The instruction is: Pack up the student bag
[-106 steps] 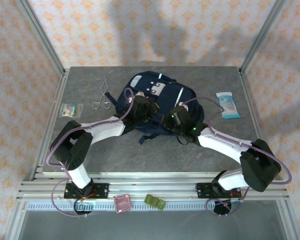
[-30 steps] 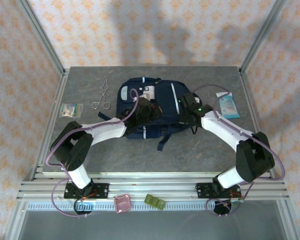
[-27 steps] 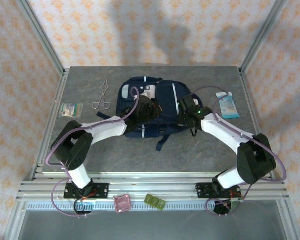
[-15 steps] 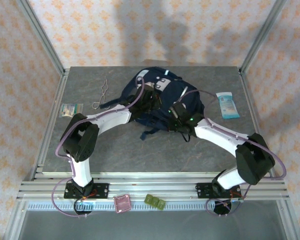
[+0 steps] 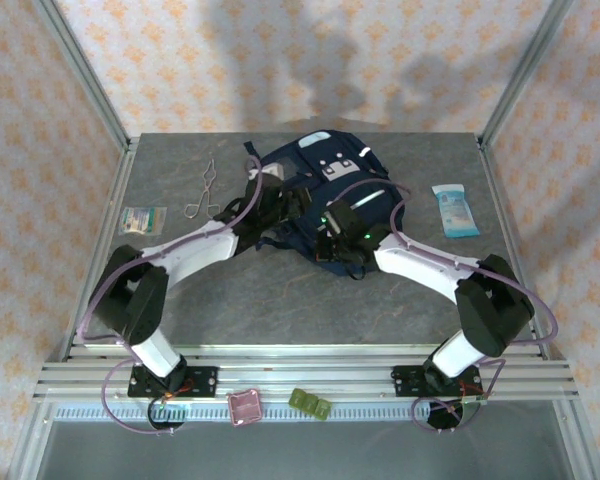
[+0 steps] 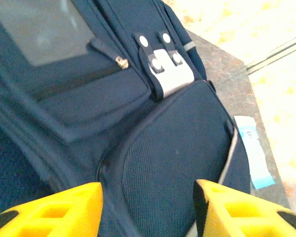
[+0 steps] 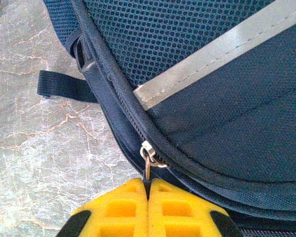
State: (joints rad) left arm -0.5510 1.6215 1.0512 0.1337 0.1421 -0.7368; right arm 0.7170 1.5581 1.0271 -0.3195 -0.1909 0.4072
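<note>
Two end effectors at the bag (image 5: 335, 170), which lies mid-worktop (image 5: 230, 300), toward the far edge. Right end effector (image 7: 149, 197) clenched on the zip pull (image 7: 148, 160) at the bag's near rim. Left end effector (image 6: 148, 207) released, fingers parted above the front pocket, gripping nothing.

Main risk from here: with no left-side hold, any tug on the zip likely to drag the whole bag across the worktop instead of running the slider. Only a thin purchase on the small ring, too, so liable to slip out under a sideways pull. Could also push the bag into the forceps (image 5: 205, 190) just to its left.

Against a second ago: bag turned and shoved farther back, patch now angled far-right. Right end effector still at the bag's near edge, just shifted a little left.
</note>
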